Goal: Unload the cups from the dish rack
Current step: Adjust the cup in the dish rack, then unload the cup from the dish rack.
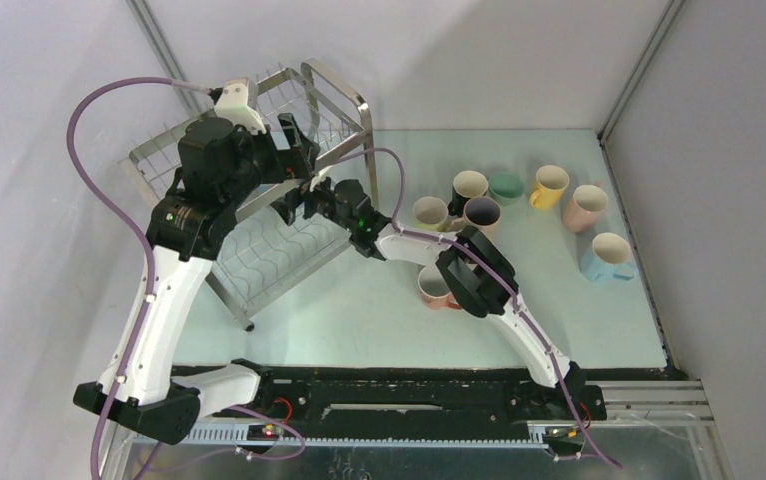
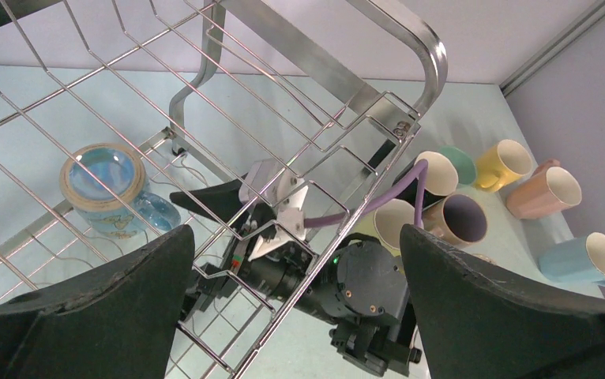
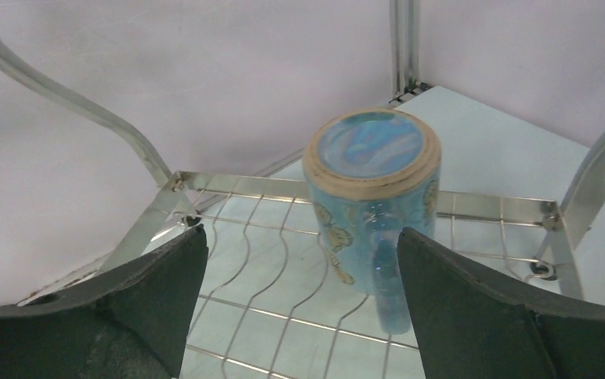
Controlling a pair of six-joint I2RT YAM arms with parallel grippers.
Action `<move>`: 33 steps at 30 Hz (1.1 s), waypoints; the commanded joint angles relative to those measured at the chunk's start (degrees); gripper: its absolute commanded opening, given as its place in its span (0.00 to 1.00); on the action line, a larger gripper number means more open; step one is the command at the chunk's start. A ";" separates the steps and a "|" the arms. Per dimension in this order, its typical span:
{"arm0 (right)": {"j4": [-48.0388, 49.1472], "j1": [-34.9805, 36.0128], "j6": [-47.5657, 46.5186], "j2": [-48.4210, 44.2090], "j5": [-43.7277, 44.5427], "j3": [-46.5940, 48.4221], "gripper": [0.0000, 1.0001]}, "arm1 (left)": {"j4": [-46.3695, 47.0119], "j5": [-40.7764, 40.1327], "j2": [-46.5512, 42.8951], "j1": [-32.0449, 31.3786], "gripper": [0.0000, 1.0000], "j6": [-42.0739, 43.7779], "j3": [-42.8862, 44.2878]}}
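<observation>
The steel dish rack stands at the back left. One blue butterfly mug sits upside down on its lower tier, handle toward my right gripper; it also shows in the left wrist view. My right gripper is open inside the lower tier, a short way in front of the mug, not touching it. My left gripper is open and empty above the upper tier wires. Several cups stand on the table to the right, among them yellow, pink and light blue.
The right arm stretches across the table into the rack, passing over a pinkish cup. More cups cluster at the middle back. Grey walls close in the table at the back, left and right. The rack's handle bar stands behind the right arm.
</observation>
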 commanded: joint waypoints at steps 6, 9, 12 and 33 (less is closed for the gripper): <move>-2.57 -2.55 -0.76 4.13 -1.29 8.07 0.94 | 0.69 1.82 0.45 0.17 1.00 -0.85 -0.97; -3.13 -2.87 -0.52 5.48 -1.29 9.07 0.93 | 0.69 1.78 0.54 0.19 1.00 -0.83 -0.87; -4.13 -3.31 -0.32 6.69 -1.68 10.52 0.91 | 0.69 1.96 0.76 0.19 1.00 -0.94 -0.79; -13.58 -3.17 0.78 7.67 -2.63 15.39 0.72 | 1.01 2.30 0.75 0.15 1.00 -1.37 -0.55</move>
